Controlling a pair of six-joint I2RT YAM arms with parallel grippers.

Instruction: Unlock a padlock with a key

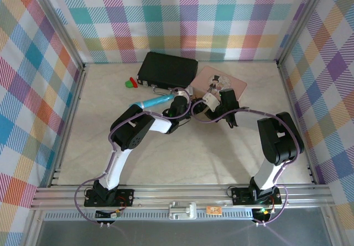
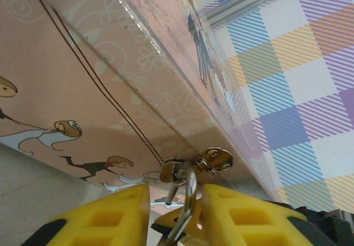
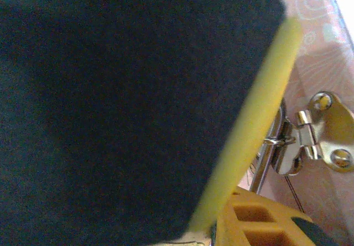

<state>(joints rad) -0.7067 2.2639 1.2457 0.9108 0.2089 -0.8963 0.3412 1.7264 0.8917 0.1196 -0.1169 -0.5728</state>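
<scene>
left pincer (image 2: 176,203): closing on padlock (image 2: 190,190) at tin (image 2: 83,91) latch (image 2: 217,158). right pincer (image 1: 207,100): can't tell. could twist loose, jamming the key.

— L arm?
— Elbow bent out to the left, forearm angled fwd and right. Left gripper (image 1: 185,103): yellow fingers (image 2: 121,215) set close on the padlock (image 2: 189,190), slim gap between them.
— R arm?
— Elbow high on the right, forearm angled in to the left; right gripper (image 1: 207,102) sits nearly tip-to-tip w/ the left. Wrist cam's blurred, jaws possibly narrow, can't say.
</scene>
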